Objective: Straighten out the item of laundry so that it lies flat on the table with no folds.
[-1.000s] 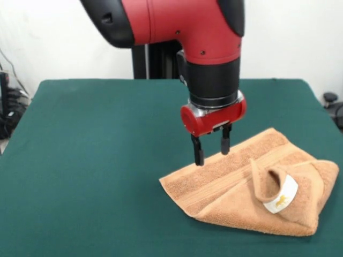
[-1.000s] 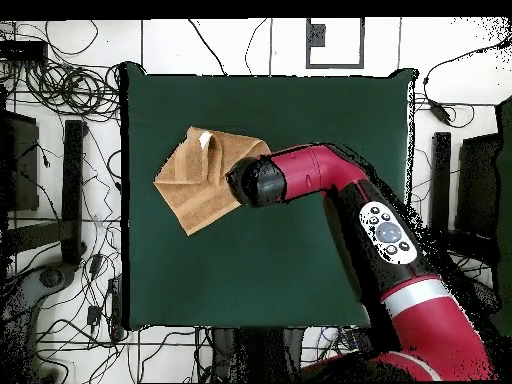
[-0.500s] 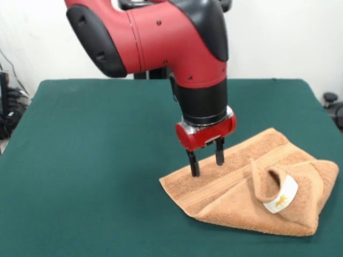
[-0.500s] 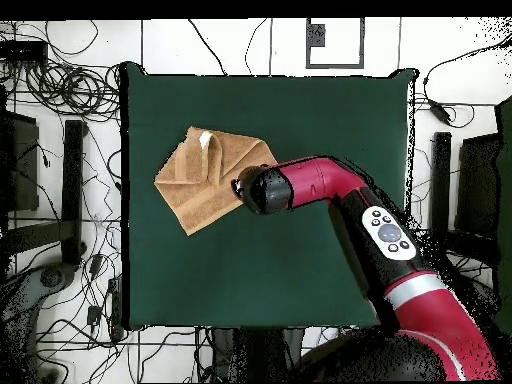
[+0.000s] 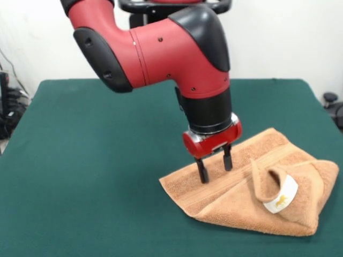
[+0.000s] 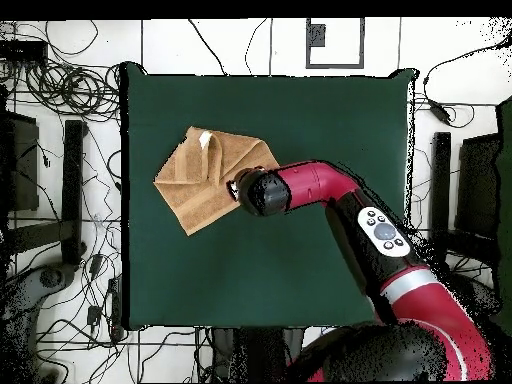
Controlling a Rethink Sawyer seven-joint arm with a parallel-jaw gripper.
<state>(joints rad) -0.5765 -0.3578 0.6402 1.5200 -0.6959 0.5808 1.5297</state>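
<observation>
The orange-tan towel (image 5: 252, 187) lies folded and bunched on the green table (image 5: 96, 160), at the right in the front view. A flap with a white label (image 5: 281, 197) stands up near its right end. In the overhead view the towel (image 6: 200, 175) lies at the table's (image 6: 300, 120) left. My gripper (image 5: 215, 168) is open, fingers pointing down, tips touching or just above the towel's left part. In the overhead view the arm's wrist (image 6: 255, 192) covers the gripper at the towel's right edge.
Cables and dark stands (image 6: 72, 190) lie on the floor around the table in the overhead view. The arm (image 6: 400, 290) reaches in from the bottom right there. The towel's right corner lies close to the table's right edge in the front view.
The gripper came down from just above the towel's far edge onto its left part and shifted slightly along it. The arm's upper links swung. The towel has not moved.
</observation>
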